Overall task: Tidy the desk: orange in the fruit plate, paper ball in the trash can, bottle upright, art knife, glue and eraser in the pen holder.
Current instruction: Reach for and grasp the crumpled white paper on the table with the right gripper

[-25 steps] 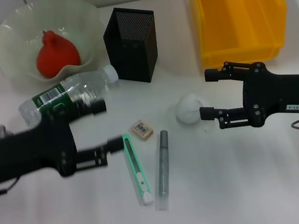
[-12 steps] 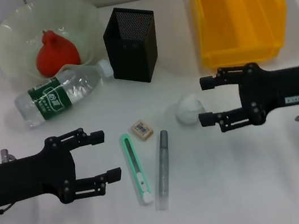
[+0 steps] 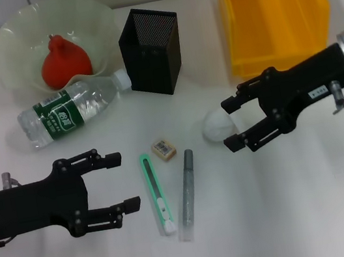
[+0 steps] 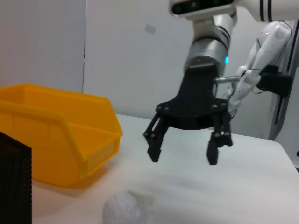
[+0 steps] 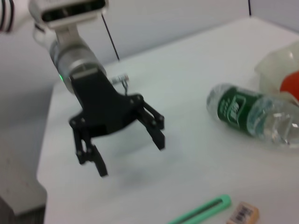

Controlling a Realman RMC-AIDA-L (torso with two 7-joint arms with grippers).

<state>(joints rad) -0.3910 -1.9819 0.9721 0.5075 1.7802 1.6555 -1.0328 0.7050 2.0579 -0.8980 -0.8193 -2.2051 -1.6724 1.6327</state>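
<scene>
The white paper ball [image 3: 215,126] lies mid-table; my right gripper [image 3: 229,125] is open just to its right, fingertips level with the ball's edge. In the left wrist view that right gripper [image 4: 184,149] hangs above and behind the paper ball [image 4: 124,209], apart from it. My left gripper [image 3: 124,180] is open and empty, left of the green art knife [image 3: 157,193]. The grey glue stick [image 3: 187,195] and the eraser [image 3: 163,148] lie beside the knife. The bottle [image 3: 70,109] lies on its side. The orange [image 3: 65,60] sits in the fruit plate [image 3: 8,37].
The black mesh pen holder [image 3: 151,49] stands behind the eraser. The yellow bin [image 3: 271,9] serving as trash can sits at the back right, behind my right arm. The right wrist view shows the left gripper [image 5: 131,157], the bottle [image 5: 254,119] and the knife [image 5: 201,212].
My left gripper has drawn back from the bottle toward the table's front. My right gripper has tilted and moved left, closer to the paper ball.
</scene>
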